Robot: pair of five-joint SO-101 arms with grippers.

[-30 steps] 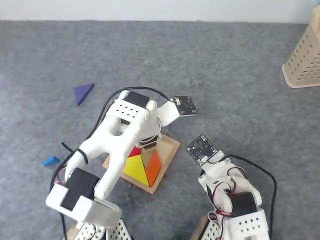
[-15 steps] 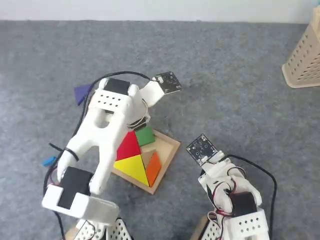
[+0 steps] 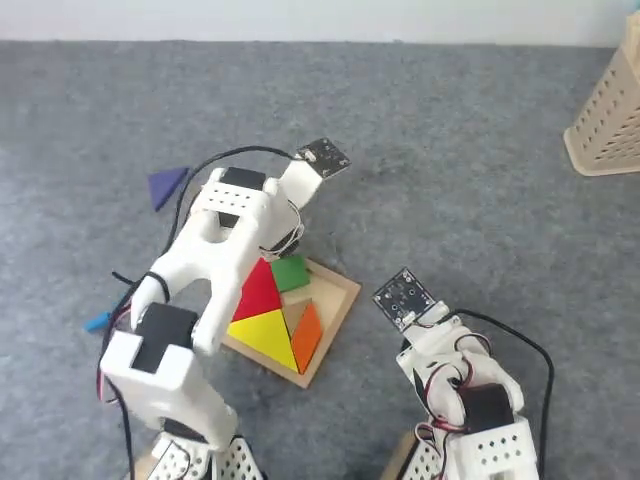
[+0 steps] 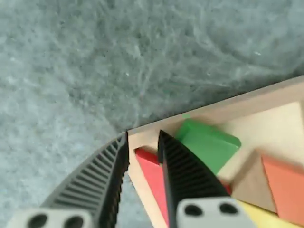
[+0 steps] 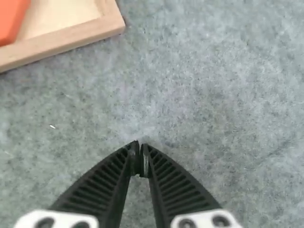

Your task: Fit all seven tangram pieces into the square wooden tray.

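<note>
**High view:** my left arm point(image 3: 215, 270) lies over the far-left corner of the wooden tray point(image 3: 345, 300). The tray sits mid-table and holds a red piece point(image 3: 258, 292), yellow piece point(image 3: 265, 333), green piece point(image 3: 291, 273) and orange piece point(image 3: 307, 335). A purple triangle point(image 3: 167, 184) and a blue piece point(image 3: 97, 322) lie on the carpet to its left.

**Left wrist view:** my left gripper point(image 4: 142, 135) stands slightly apart and empty, astride the tray's corner rim.

**Right wrist view:** my right gripper point(image 5: 138, 145) is pressed together on nothing, over carpet near a tray corner.
</note>
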